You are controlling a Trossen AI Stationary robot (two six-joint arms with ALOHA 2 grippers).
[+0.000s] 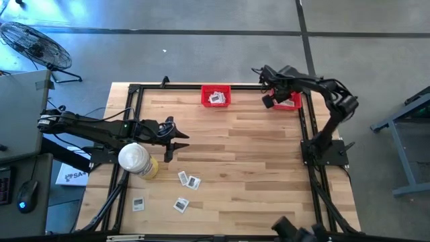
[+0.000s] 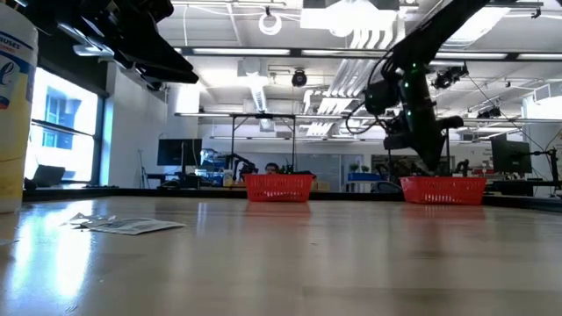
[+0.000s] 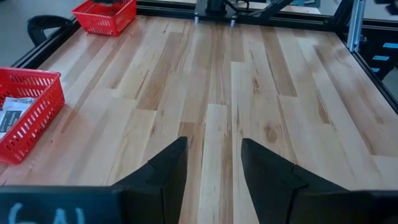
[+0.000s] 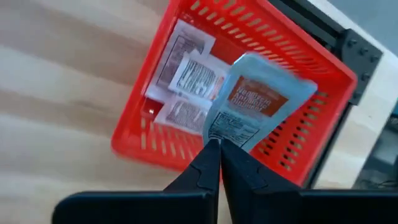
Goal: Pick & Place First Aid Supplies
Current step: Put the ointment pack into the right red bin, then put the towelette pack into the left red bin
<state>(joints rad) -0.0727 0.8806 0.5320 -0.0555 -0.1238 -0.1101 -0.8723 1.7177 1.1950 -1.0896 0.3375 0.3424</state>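
Note:
My right gripper [image 4: 218, 147] is shut on one white packet [image 4: 258, 99] with an orange-brown printed centre. It hangs over the right red bin [image 4: 311, 62], at the table's far right [image 1: 287, 101]. Several white packets [image 4: 186, 74] lie flat on that bin's bottom. Loose packets rest flat on the wood near the table's near left [image 1: 188, 179], [image 1: 180, 204], [image 1: 138, 204]. My left gripper [image 1: 176, 138] is open and hovers over bare wood [image 3: 214, 168] at the table's left. My right gripper pinches the packet's near edge [image 4: 219, 135] between its two fingertips. It comes from above, pointing down. The packet reaches out past the fingertips, lifted clear over the bin's inside, and does not touch the packets below.
A second red bin [image 1: 216, 96] with packets sits at the far edge's middle. A large white cylinder [image 1: 134, 159] with a yellowish base stands beside my left arm. A black frame [image 1: 134, 91] runs round the table. Bare wood lies across the table's middle and right.

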